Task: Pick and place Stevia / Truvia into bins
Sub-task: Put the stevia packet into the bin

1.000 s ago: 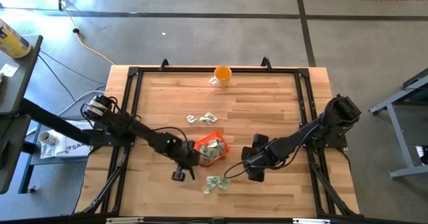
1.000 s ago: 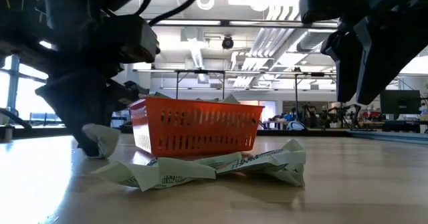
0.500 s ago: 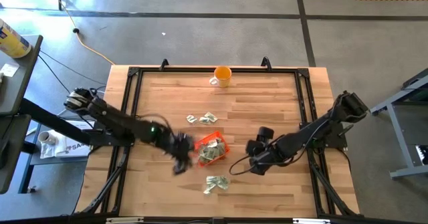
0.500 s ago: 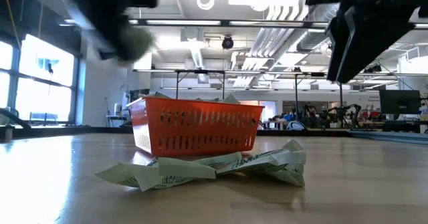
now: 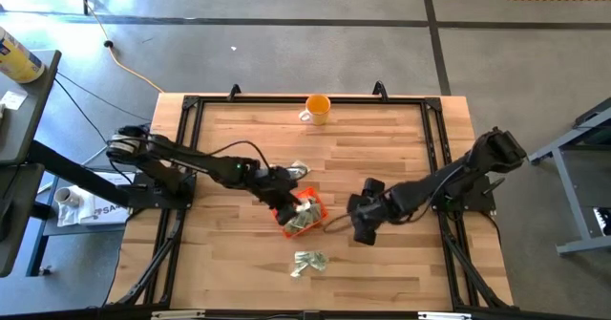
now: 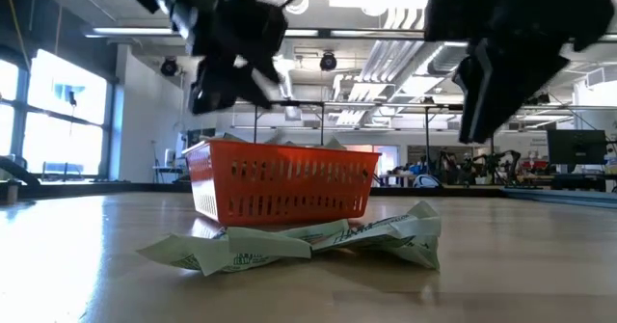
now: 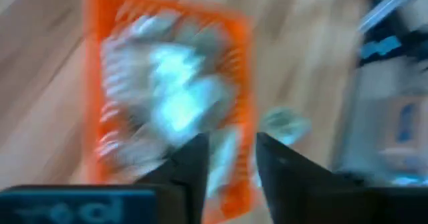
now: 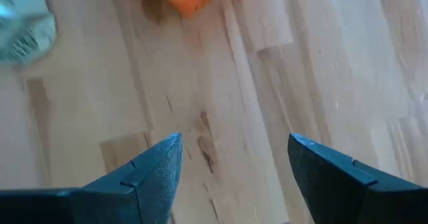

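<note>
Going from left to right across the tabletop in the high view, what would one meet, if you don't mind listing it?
Left gripper → orange tray → right gripper. The mug and the loose sachets overlap these across the width, so I leave them out.

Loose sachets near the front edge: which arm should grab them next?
Right, probably. The right gripper is open, empty and beside the pale green paper sachets on the wooden table. The left gripper hangs over the small orange-red plastic tray.
</note>
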